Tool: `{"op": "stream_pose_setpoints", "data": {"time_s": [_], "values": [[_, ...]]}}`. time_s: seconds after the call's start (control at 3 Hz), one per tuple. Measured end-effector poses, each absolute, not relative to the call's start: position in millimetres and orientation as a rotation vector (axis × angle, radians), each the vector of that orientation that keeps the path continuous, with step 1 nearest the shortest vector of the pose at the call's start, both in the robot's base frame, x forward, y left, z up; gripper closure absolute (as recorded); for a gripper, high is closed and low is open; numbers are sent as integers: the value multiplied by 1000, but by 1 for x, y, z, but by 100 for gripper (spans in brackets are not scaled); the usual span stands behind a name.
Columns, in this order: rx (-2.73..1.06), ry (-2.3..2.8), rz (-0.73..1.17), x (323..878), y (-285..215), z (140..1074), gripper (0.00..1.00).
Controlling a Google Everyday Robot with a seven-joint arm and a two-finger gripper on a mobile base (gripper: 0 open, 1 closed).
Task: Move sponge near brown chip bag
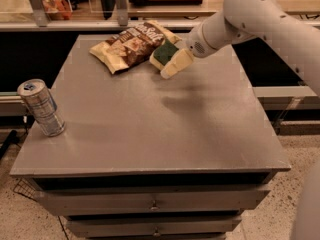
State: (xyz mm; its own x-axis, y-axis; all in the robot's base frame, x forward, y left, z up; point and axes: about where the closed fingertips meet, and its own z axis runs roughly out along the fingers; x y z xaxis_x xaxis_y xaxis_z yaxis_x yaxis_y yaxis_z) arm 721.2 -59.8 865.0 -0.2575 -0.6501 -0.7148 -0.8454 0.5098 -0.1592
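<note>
The brown chip bag (131, 45) lies flat at the far middle of the grey table (150, 124). The sponge (164, 52), dark green on top with a pale yellow base, sits right at the bag's right edge, touching or almost touching it. My gripper (173, 65) comes in from the right on the white arm (240, 19) and is against the sponge's right side, covering part of it. I cannot tell whether the sponge rests on the table or is held.
A silver drink can (41, 107) stands near the table's left edge. A counter with a glass pane (75, 4) runs behind the table. Drawers (155, 204) are below the table's front edge.
</note>
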Motion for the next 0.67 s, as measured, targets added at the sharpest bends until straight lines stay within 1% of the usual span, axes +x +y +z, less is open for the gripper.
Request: {"op": "stream_pose_setpoints", "data": {"time_s": [0.33, 0.67], "values": [[-1175, 1941, 404, 690, -81, 879, 0], [-1138, 1795, 500, 647, -94, 903, 0]]}}
